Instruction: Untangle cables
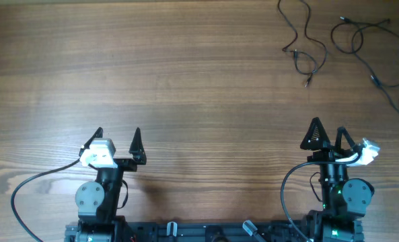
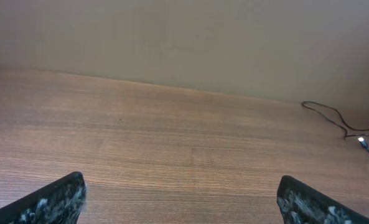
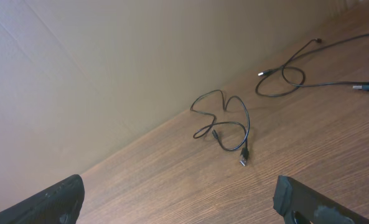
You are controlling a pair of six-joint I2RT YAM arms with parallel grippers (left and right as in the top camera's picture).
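Note:
Three thin black cables lie loose at the table's far right, two of them tangled together. One squiggly strand (image 1: 295, 52) ends in a small plug. The other two cables loop and trail toward the right edge. The right wrist view shows the nearer cable (image 3: 245, 152) ahead, its plug pointing at me, and the other two cables beyond it. In the left wrist view, a bit of cable (image 2: 333, 115) shows far right. My left gripper (image 1: 117, 138) (image 2: 181, 186) and right gripper (image 1: 328, 128) (image 3: 179, 186) are open and empty at the near edge, far from the cables.
The bare wooden table (image 1: 186, 81) stretches between the grippers and the cables. A plain wall rises behind its far edge. Thicker black arm cables curl beside each arm base at the near edge.

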